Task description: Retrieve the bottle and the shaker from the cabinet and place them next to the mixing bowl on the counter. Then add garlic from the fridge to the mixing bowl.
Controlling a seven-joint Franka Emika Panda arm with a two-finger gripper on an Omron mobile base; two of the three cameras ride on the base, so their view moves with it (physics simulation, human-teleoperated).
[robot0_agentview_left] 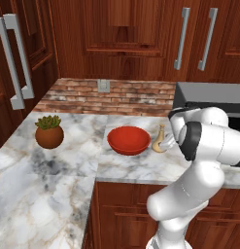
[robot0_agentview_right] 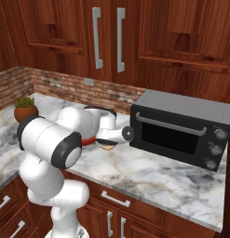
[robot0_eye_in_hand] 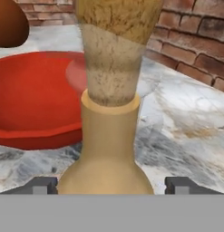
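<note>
The tan bottle (robot0_eye_in_hand: 109, 149) stands upright on the white marble counter (robot0_agentview_left: 53, 165), just right of the red mixing bowl (robot0_agentview_left: 128, 140). In the hand view its bulbous base rises between my two fingertips (robot0_eye_in_hand: 43, 185), which stand apart from it on either side. My gripper (robot0_eye_in_hand: 111, 186) is open around the base. From the left base view the bottle (robot0_agentview_left: 160, 138) shows beside the wrist, with the gripper (robot0_agentview_left: 168, 142) reaching it from the right. In the right base view the bottle's base (robot0_agentview_right: 107, 147) peeks out under the hand, and a red sliver of the bowl (robot0_agentview_right: 90, 139) lies behind the forearm.
A brown pot with a green plant (robot0_agentview_left: 49, 133) sits left of the bowl. A black toaster oven (robot0_agentview_right: 181, 128) stands on the counter to the right, close to my hand. A brick backsplash (robot0_agentview_left: 116, 95) and wooden doors with silver handles (robot0_agentview_left: 182, 39) rise behind.
</note>
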